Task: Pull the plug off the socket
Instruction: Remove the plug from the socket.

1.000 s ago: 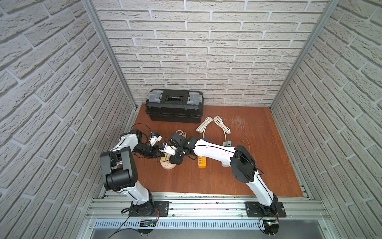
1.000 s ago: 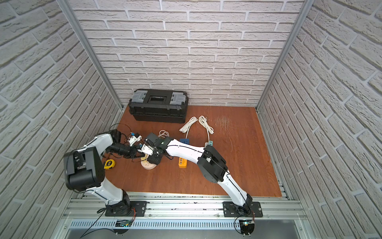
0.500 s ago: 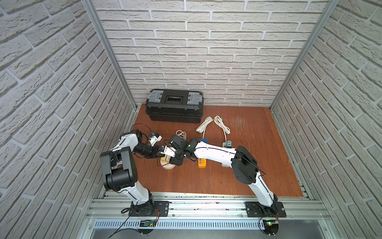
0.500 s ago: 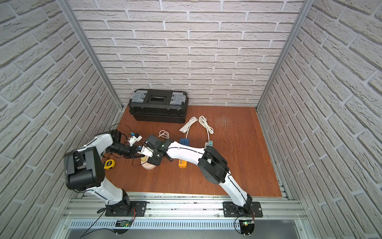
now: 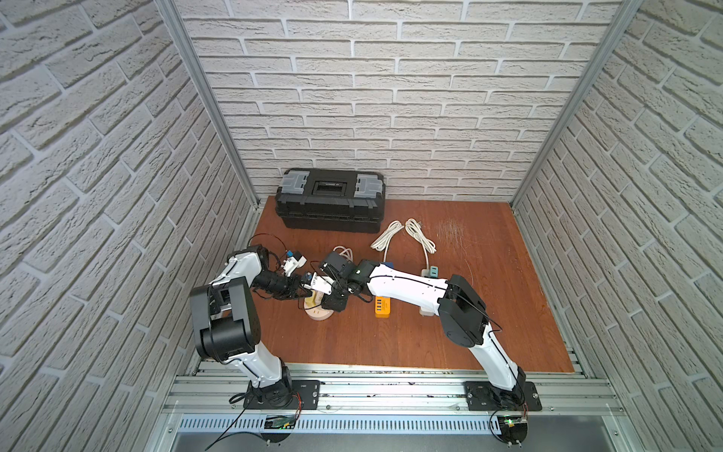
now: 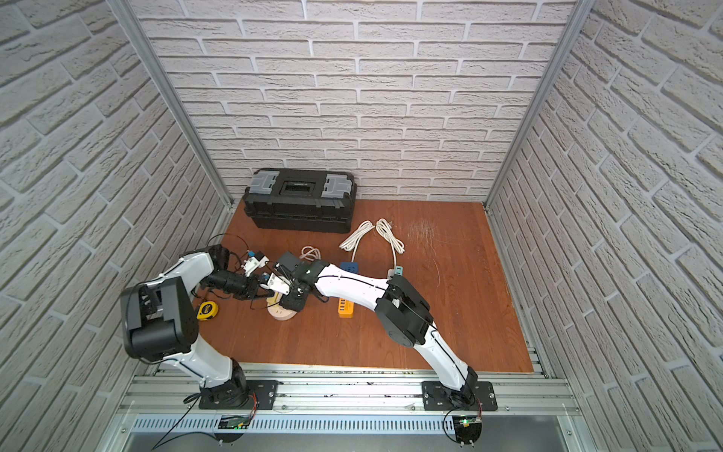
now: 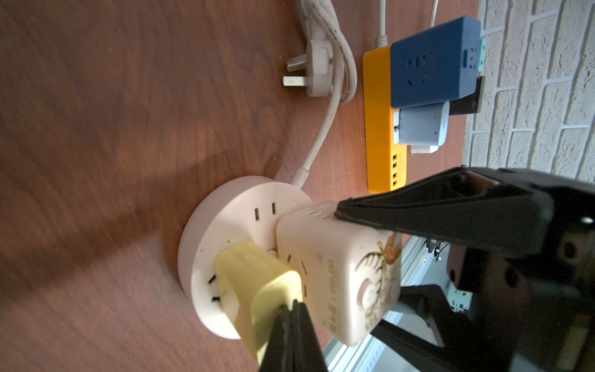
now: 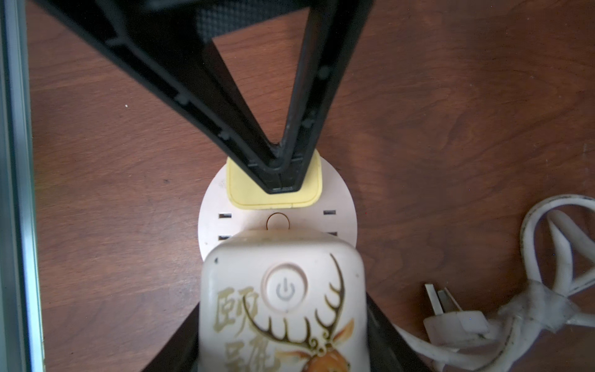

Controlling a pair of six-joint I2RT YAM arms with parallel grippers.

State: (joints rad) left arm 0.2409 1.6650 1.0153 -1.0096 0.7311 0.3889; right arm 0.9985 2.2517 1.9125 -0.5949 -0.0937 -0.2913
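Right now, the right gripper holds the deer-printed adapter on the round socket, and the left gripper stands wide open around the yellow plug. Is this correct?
Not quite: the left gripper is shut, its closed tips resting on top of the yellow plug, as the right wrist view shows. The right gripper does hold the deer-printed adapter on the round socket.

Wooden floor point(image 5: 469, 332) — toolbox point(image 5: 330, 199), white cables point(image 5: 386, 236), round socket point(image 7: 231, 209), yellow power strip point(image 5: 382, 306)
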